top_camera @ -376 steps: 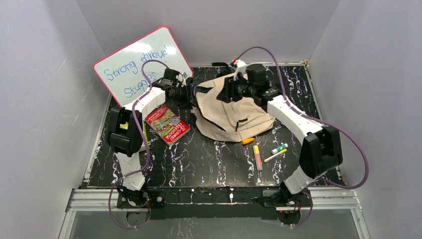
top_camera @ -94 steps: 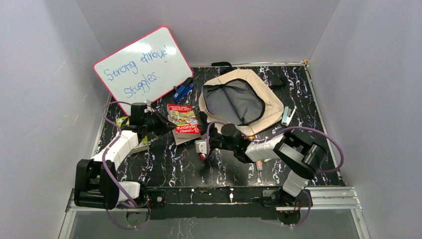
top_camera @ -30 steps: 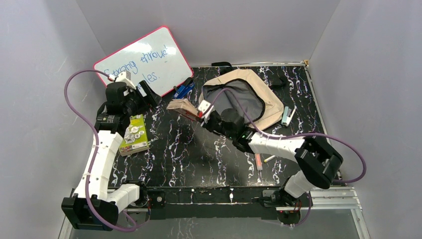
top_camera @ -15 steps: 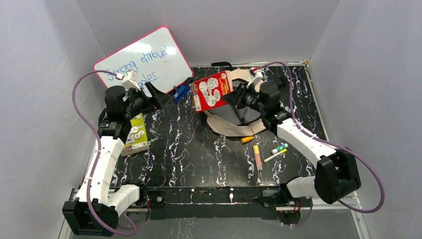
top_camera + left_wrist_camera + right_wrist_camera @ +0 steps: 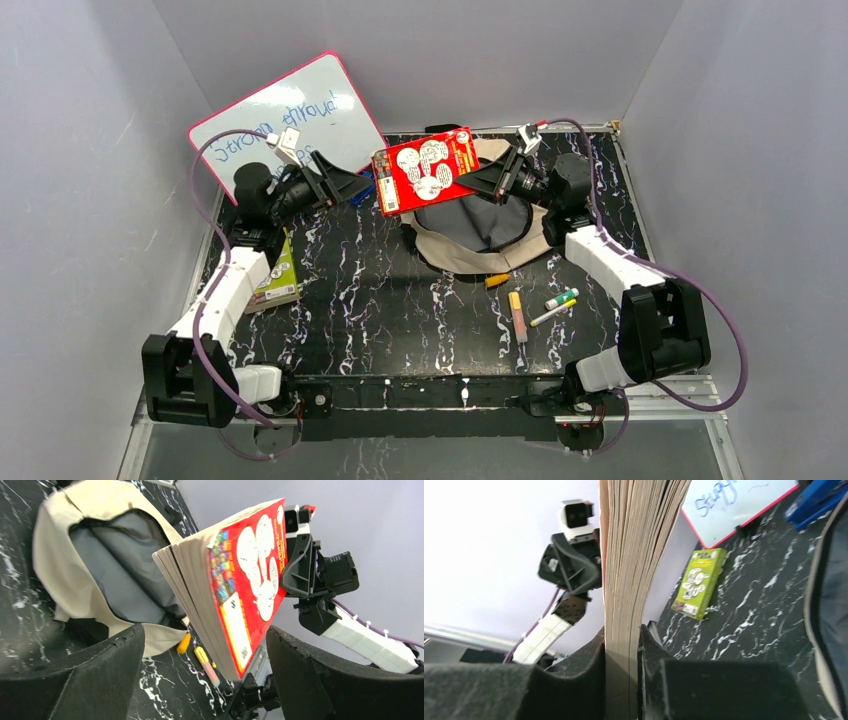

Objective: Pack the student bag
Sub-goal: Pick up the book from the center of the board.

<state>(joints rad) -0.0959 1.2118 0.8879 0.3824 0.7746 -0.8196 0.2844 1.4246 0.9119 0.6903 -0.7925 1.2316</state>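
Whiteboard [image 5: 300, 105], far-left corner of the desk [image 5: 400, 310]: it is showing blue handwriting beginning "Strong throud", the rest mostly masked by the arm whose left claw [image 5: 345, 185] is now gaping wide and empty. The red book [image 5: 425, 170], flat on the desk seconds ago, is now hanging pinched in the narrow right claw [image 5: 478, 180]. It is hovering over the student bag [image 5: 480, 255], which is lying open-mouthed at mid far edge, but a handover to the left claw is probably coming next.

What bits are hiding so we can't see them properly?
- Top view: writing on the whiteboard, partly covered by the left arm.
- Top view: inside the student bag, partly behind the red book.
- Right wrist view: the book's cover; only page edges show.
- Left wrist view: cover's print, too small.
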